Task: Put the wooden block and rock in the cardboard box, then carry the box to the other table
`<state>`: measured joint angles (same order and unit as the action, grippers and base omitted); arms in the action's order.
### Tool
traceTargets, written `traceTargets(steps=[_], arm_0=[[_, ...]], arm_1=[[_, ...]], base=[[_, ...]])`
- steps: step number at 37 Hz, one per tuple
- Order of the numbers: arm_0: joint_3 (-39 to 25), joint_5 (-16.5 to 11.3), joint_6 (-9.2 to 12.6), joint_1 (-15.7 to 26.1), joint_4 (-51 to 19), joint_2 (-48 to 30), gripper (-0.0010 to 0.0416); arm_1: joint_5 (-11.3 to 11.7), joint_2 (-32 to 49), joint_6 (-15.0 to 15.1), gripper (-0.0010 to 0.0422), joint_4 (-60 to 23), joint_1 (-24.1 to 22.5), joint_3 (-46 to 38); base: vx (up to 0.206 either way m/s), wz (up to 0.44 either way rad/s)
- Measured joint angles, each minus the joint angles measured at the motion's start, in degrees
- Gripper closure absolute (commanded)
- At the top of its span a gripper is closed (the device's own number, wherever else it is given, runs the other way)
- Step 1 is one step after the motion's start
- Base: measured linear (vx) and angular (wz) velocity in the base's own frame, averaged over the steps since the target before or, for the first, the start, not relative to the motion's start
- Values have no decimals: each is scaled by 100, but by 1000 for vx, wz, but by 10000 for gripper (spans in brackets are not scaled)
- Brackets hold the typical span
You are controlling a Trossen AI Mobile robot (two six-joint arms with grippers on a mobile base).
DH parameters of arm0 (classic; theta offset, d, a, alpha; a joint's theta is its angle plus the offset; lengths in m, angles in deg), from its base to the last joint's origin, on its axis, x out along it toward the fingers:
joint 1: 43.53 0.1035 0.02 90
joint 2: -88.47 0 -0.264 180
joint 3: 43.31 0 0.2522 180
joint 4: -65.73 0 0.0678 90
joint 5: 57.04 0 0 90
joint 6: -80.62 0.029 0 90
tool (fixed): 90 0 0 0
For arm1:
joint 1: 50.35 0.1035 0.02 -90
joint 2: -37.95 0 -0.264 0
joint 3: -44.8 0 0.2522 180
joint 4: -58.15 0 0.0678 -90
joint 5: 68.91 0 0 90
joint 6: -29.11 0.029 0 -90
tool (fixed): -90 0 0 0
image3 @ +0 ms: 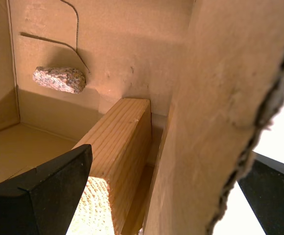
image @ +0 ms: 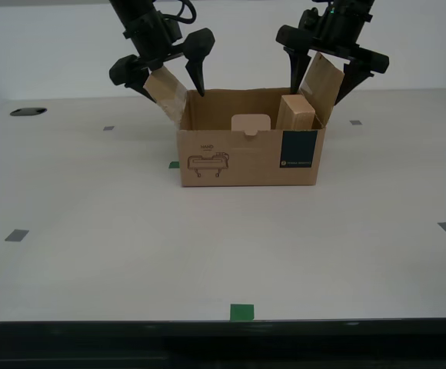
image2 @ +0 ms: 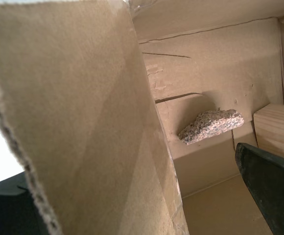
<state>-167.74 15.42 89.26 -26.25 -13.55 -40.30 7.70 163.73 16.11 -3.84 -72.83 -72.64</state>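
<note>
Cardboard box (image: 250,157): 1 wooden block (image3: 120,147), 1 rock (image2: 211,125); 2 grippers' grip unclear.

Even, bright, diffuse light fills the exterior view, which is sharp, with only a soft shadow under the box (image: 247,157). Both wrist views are dimmer and warmer, with white blown-out patches outside the flaps. The near finger (image3: 39,196) blurs, and the rock (image2: 211,126) casts a soft shadow.

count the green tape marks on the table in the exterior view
2. One green tape mark sits at the table's near edge, below the cardboard box; another pokes out beside the box on the exterior view's left. More may be hidden.
</note>
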Motion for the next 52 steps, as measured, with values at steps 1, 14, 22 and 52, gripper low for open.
traceTargets(steps=[1,14,22,52], arm_0=[[0,0,0,-2,11,0,12],[0,-2,0,2,111,0,58],[0,-2,0,2,118,0,115],[0,-2,0,2,192,0,285]], arm_1=[[0,0,0,14,4,0,0],[2,0,0,29,63,0,111],[2,0,0,70,107,0,125],[2,0,-151,205,188,-2,125]], base=[[0,0],[0,0],[0,0],[0,0]])
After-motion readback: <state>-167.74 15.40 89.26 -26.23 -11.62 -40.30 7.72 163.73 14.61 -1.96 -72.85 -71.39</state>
